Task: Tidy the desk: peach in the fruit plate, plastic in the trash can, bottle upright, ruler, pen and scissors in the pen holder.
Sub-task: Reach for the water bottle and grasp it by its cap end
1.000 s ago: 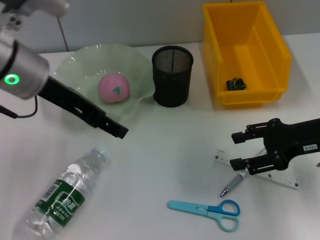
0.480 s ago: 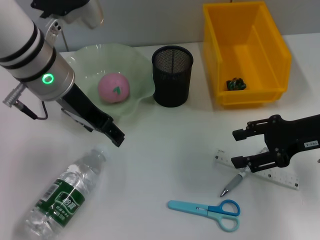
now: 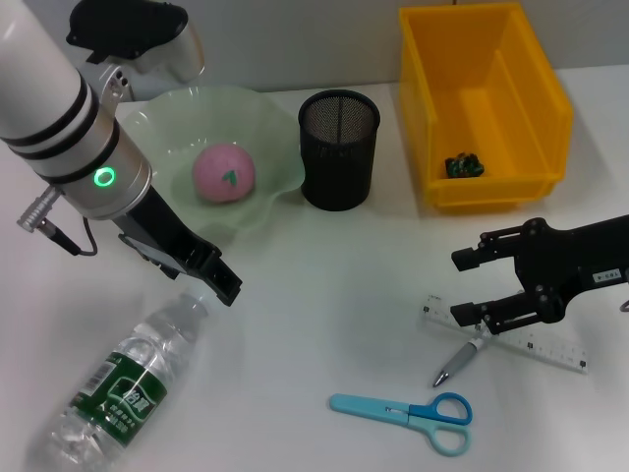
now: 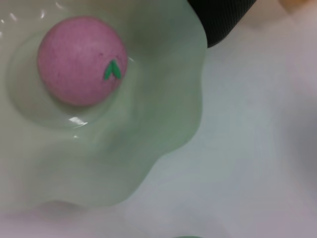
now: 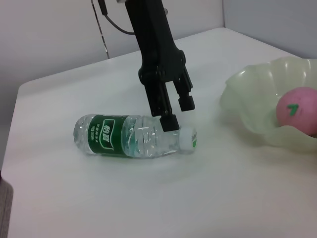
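Left end effector (image 3: pixel 218 283) lowered, bottle (image 3: pixel 126 383) just below

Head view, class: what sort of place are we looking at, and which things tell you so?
Probably a desk set up for a tidying exercise: a white tabletop with stationery, namely blue-handled scissors, a clear plastic ruler and a black mesh pen holder, plus a yellow plastic bin.

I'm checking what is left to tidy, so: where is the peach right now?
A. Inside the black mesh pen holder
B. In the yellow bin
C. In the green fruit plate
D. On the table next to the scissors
C: the pink peach rests in the middle of the green fruit plate, beside the black pen holder, as the left wrist view also shows.
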You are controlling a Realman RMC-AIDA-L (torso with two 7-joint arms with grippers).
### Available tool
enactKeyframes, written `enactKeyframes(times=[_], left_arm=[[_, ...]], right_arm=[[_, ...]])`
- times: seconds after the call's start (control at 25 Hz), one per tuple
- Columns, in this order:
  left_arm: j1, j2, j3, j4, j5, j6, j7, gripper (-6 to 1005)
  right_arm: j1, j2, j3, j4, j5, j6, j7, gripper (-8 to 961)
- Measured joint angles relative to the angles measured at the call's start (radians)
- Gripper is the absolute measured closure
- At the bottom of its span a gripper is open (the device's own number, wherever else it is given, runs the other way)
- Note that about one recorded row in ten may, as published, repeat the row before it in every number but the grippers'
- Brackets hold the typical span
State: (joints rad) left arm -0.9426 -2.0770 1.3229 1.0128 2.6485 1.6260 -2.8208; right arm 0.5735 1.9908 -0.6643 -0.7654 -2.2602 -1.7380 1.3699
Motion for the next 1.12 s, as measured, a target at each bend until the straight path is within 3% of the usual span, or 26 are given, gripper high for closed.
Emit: enactKeyframes(times=[0.48,1.12], left_arm=[[-0.007,0.002,0.018,-0.108,0.002,-0.064,0.025,173],[-0.010,0.002,0.026,-0.140,0.002,-0.097,0.057,188]], right_arm=[[0.004,0.002,-0.001,0.000,-0.002,0.000,-0.020,212],[0.016,0.005,-0.001,0.008,-0.010,0.012,-0.020,212]])
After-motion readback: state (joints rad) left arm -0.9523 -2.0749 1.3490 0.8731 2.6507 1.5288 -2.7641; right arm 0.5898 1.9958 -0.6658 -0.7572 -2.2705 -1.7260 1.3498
